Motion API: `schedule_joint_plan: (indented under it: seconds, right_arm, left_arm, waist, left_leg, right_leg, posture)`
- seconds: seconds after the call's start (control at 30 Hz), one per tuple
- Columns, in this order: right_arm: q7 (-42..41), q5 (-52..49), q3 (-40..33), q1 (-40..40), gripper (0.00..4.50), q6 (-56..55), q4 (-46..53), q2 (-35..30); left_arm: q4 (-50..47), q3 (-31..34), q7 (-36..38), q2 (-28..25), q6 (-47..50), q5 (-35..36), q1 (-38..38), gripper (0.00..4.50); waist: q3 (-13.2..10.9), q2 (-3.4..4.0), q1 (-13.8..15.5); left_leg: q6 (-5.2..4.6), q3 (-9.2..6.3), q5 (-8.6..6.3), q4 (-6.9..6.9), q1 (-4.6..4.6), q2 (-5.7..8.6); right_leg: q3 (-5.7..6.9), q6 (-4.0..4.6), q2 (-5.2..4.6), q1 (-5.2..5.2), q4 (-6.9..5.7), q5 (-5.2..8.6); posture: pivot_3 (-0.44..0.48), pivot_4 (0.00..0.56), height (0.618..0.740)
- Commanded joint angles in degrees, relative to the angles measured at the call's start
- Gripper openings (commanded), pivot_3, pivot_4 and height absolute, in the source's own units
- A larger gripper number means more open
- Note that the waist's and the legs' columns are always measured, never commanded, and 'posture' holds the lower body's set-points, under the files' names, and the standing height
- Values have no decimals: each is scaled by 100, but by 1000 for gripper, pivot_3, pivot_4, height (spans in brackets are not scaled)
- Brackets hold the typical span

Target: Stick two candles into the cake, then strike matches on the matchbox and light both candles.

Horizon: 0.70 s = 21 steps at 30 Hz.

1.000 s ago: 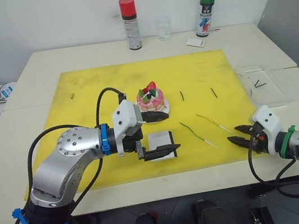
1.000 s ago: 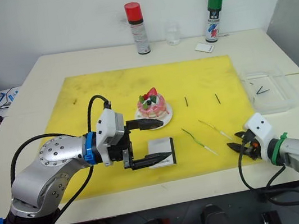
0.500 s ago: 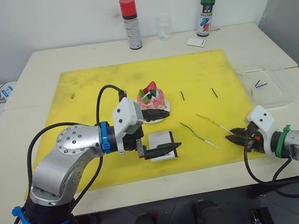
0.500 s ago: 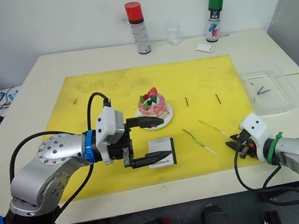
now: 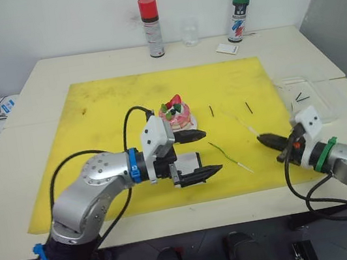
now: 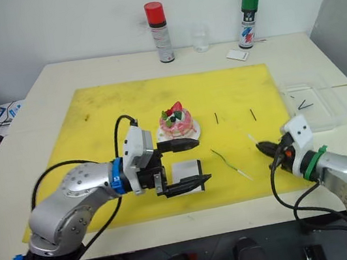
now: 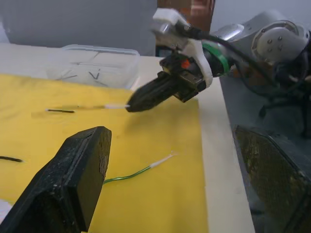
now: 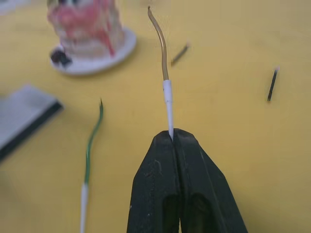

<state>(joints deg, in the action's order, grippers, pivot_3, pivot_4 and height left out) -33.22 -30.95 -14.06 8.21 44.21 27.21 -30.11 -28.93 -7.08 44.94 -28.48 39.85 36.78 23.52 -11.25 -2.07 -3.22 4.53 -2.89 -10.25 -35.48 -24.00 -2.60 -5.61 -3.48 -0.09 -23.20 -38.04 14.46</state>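
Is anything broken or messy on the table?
Nothing looks broken or spilled. The cake sits upright on its plate. One candle lies on the yellow mat; the right end effector holds the other candle by its white end.

matchbox (image 5: 187,163) partly behind my left claw (image 5: 205,153) | held candle (image 8: 164,73) end hidden inside right claw (image 8: 173,137) | cake (image 8: 86,26) top cut off

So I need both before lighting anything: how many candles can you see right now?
2. One candle is pinched by its pale end in the right pincer, lifted off the yellow mat. The other candle lies on the mat between the matchbox and the right pincer.
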Motion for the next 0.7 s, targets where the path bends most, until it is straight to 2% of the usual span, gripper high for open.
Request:
schedule_joint_plan:
  seconds: [0.03,0.13,0.23,0.43,0.7]
  right_arm:
    - [274,-345,-142,427,0,-201,442,243]
    - [418,-394,24,744,0,-218,563,385]
    - [507,-363,158,944,0,-294,587,436]
    - [598,-480,300,1177,0,-336,667,515]
    - [610,-655,368,1231,0,-360,791,466]
  left_arm:
    - [286,461,-1156,1056,196,513,199,4100]
    - [513,609,-1764,1795,377,756,448,3303]
    - [804,619,-2225,2293,409,727,749,2378]
    - [1187,661,-2683,2933,283,680,1096,2378]
    - [1452,625,-2664,3118,29,551,1261,2378]
  waist:
    - [0,0,6]
    - [0,0,8]
    - [0,0,13]
    - [0,0,24]
    - [0,0,21]
  left_leg:
    - [0,0,0,-3,0,1]
    - [0,-6,0,-21,-9,1]
    - [-1,-9,0,-24,-14,2]
    - [-3,-9,-2,-22,-21,4]
    - [-4,-10,-2,-23,-23,5]
  right_leg:
    - [-1,-3,0,2,0,-2]
    - [0,-9,5,3,-1,-5]
    - [-2,-10,8,3,1,-6]
    - [-4,-11,8,0,5,-7]
    - [-5,-10,9,-2,5,-7]
  posture:
    - [0,150,740]
    - [0,150,740]
    - [0,150,740]
    - [0,150,740]
    - [0,150,740]
